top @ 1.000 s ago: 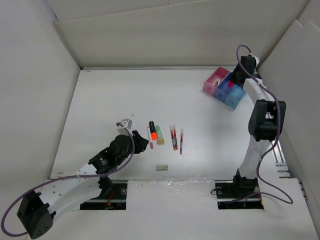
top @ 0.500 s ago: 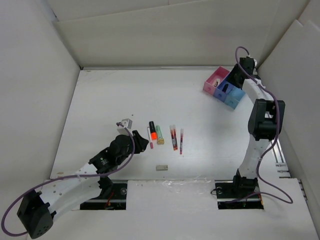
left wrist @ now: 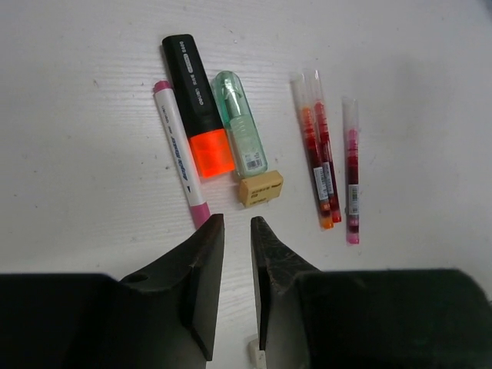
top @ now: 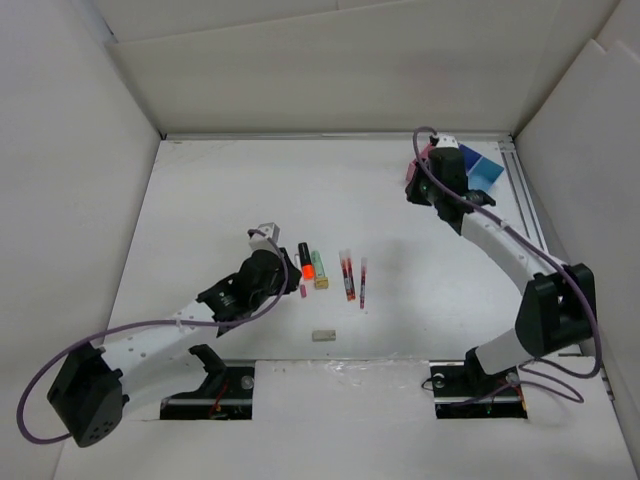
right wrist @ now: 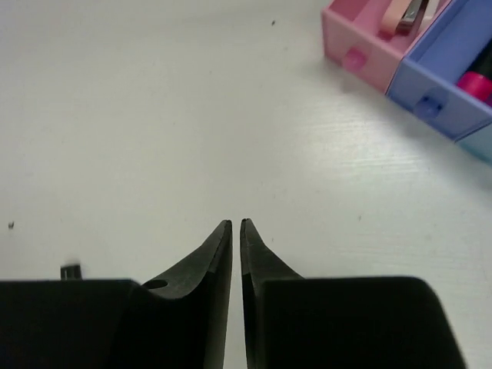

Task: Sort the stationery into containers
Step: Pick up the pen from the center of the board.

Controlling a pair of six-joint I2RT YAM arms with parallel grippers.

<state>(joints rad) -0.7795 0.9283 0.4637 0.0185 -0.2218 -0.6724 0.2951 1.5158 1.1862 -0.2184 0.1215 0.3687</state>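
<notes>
Across the white table (top: 200, 200), the right arm (top: 480, 225) half-hides the tray (top: 488, 170).

Seen from above, the right arm (top: 490, 235) covers most of the tray (top: 487, 170); we make out only a blue corner and a pink sliver. From the right wrist, the picture's edges crop the tray, and we cannot name the items in its pink bin (right wrist: 369, 58) and dark blue bin (right wrist: 442, 84). From the left wrist, the left end effector (left wrist: 237, 223) half hides a small pale block (left wrist: 256, 355).
</notes>
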